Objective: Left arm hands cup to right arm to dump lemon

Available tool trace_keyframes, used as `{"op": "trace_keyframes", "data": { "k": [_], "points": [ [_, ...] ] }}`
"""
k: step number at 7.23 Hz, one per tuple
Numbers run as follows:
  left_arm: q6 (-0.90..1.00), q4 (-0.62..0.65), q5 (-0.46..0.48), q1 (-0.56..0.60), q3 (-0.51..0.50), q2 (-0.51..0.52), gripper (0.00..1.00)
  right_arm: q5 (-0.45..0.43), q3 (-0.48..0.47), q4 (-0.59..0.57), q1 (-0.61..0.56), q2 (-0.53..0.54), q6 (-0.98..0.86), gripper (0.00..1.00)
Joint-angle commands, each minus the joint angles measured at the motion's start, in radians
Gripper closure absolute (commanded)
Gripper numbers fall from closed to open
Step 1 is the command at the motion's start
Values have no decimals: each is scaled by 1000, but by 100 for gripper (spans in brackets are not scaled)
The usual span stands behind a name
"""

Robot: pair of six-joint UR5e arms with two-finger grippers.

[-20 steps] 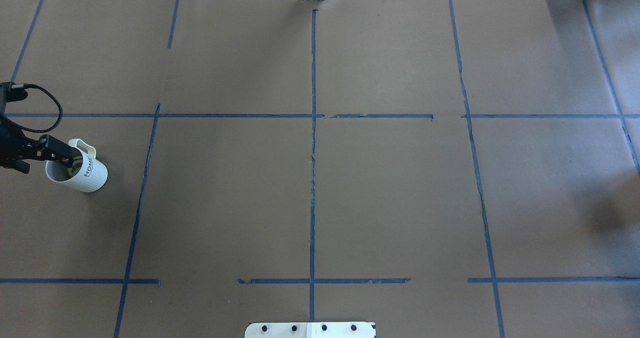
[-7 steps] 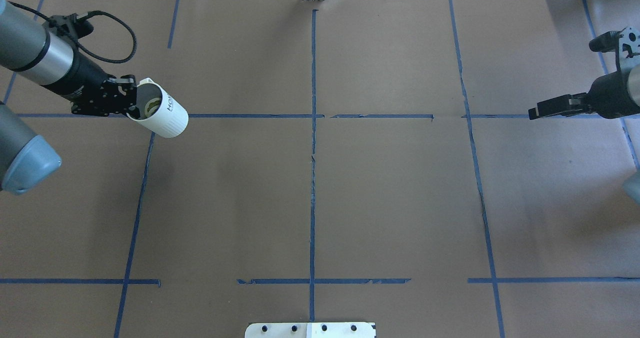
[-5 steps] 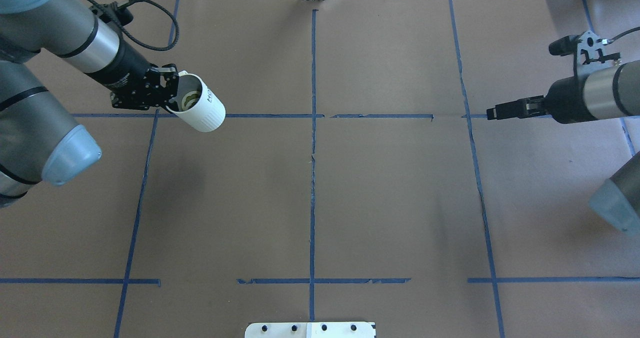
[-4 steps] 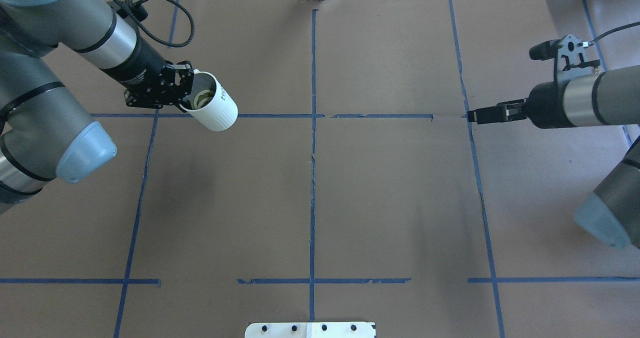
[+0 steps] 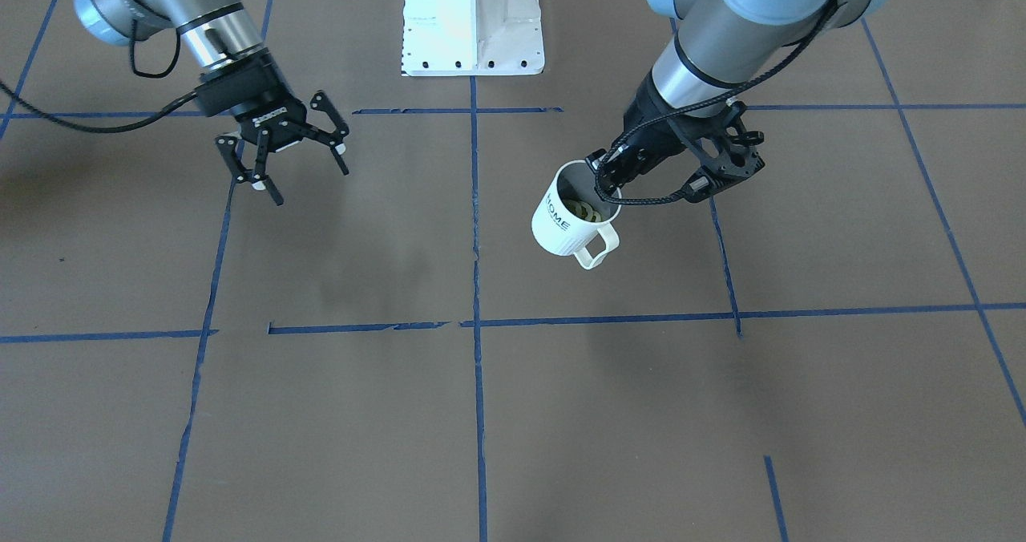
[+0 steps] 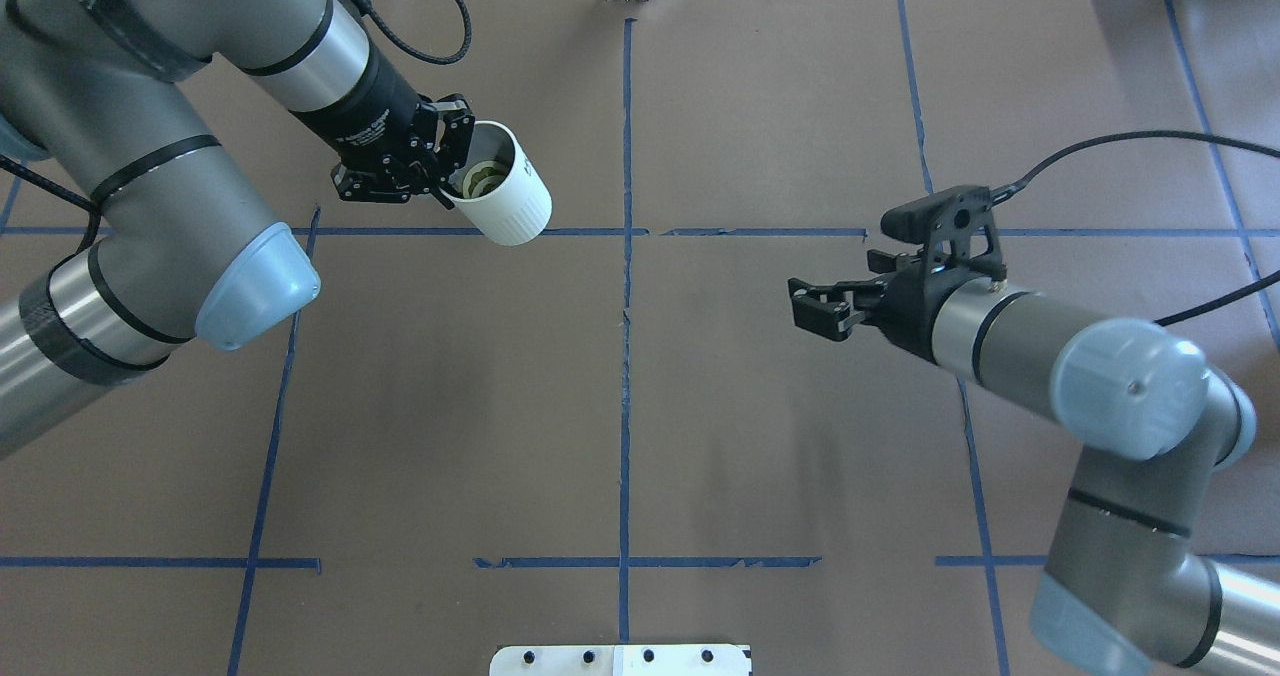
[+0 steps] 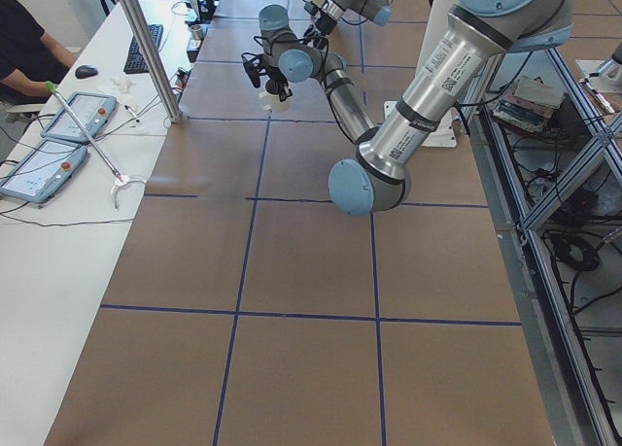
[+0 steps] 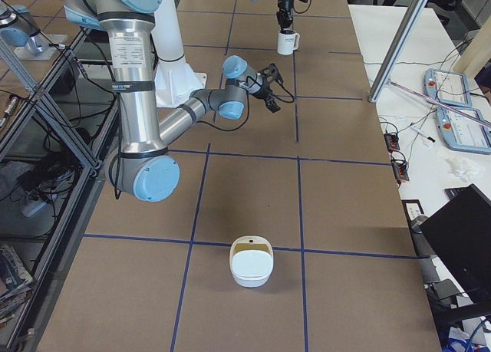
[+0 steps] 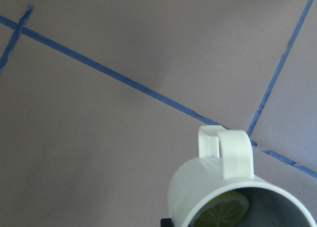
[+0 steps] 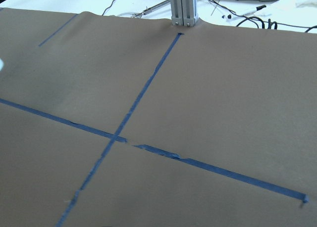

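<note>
**A:** Which step is this?

**B:** The run-up to the hand-over, I'd say. Above the brown-papered table (image 6: 780, 436), the left arm (image 6: 150, 156) reaches in over its own half. The right arm (image 6: 1030, 346) reaches in over the other, with the centre tape line (image 6: 625, 356) between them. The arms are well apart, and nothing has changed hands yet.

**A:** And the tools?

**B:** The left tool (image 6: 440, 161) is pinched on the rim of the white mug (image 5: 569, 221); one finger seems to sit inside. The right tool (image 5: 309, 183) is spread wide and empty, aimed across toward the mug.

**A:** What does the next move call for?

**B:** Closing that gap. The right tool has to reach a free part of the mug, probably the rim or wall away from the left fingers. It should grip before the left tool lets go. The mug should be kept mouth-up through this, or the contents go early.

**A:** Where exactly is the mug?

**B:** It hangs clear above the table, on the robot's left of the centre line. In the right-side view it looks close to upright.

**A:** How does it look?

**B:** It has a ribbed wall, dark "HOME" lettering and a grey inside. The loop handle (image 9: 237, 155) is on the side away from the left tool, so it is free.

**A:** And the lemon?

**B:** A lemon slice (image 9: 223, 212) lies down in the mug, yellow with its segments showing. It is much smaller than the mouth, so I judge it will drop out easily once the mug is tipped.
</note>
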State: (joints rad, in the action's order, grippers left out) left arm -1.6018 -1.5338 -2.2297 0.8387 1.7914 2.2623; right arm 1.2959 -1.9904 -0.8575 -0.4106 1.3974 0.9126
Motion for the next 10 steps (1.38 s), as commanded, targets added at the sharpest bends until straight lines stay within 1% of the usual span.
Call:
{"op": "trace_keyframes", "data": {
  "k": [1, 2, 3, 4, 5, 6, 7, 8, 10],
  "points": [
    [-133, 85, 56, -53, -33, 97, 100, -269, 45, 0, 191, -137, -1, 0],
    [-159, 165, 73, -65, -41, 138, 100, -408, 56, 0, 257, -138, -17, 0],
    [-161, 228, 73, -66, -38, 160, 100, -497, 82, 0, 285, -141, -47, 1],
    [-205, 254, 71, -79, -35, 174, 100, -533, 119, 0, 286, -182, -76, 1],
    [-251, 254, 73, -123, -33, 193, 100, -614, 175, 0, 291, -257, -75, 1],
    [-289, 254, 73, -145, -36, 221, 100, -672, 205, 0, 308, -277, -69, 1],
    [-312, 254, 73, -167, -35, 230, 100, -684, 206, 2, 311, -285, -64, 1],
    [-325, 256, 74, -197, -35, 235, 100, -719, 206, 0, 317, -293, -64, 1],
    [-325, 261, 90, -210, -35, 237, 99, -722, 211, -1, 322, -290, -73, 1]
  ]
}}
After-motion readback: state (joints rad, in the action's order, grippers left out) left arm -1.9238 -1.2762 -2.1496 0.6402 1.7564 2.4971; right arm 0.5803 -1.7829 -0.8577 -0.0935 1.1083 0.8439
